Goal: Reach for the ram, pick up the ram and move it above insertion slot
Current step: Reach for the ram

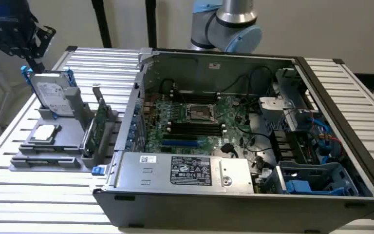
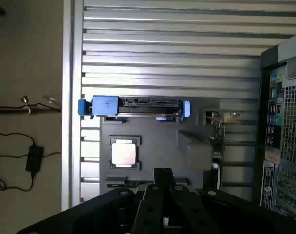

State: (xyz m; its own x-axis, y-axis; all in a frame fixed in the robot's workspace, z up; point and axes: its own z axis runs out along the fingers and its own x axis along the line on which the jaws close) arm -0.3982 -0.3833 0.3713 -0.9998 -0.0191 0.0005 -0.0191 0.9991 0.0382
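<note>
Ribbed aluminium tabletop right across the exterior view, pale wall behind. Open computer case taking up centre and right, motherboard bared inside, black memory slots at its middle.

Over on the exterior view's left, grey parts holder. Carrying a hard drive upright in blue rails, a processor flat, a green expansion card on edge next to the case.

Up in the upper left corner, dark gripper hanging above the hard drive. Cut off by the frame edge, hard to read against the shadow.

Now the wrist view: black fingers clenched together, grasping nothing. Just past them, the ram. Seated in the holder beside the processor, not yet lifted, just a thin green edge showing, its middle hidden behind the fingers.

Back in the exterior view, too dim at the holder's near end to pick out that slot. Grey-and-blue arm joint peeking over the case's back wall, top cropped.
</note>
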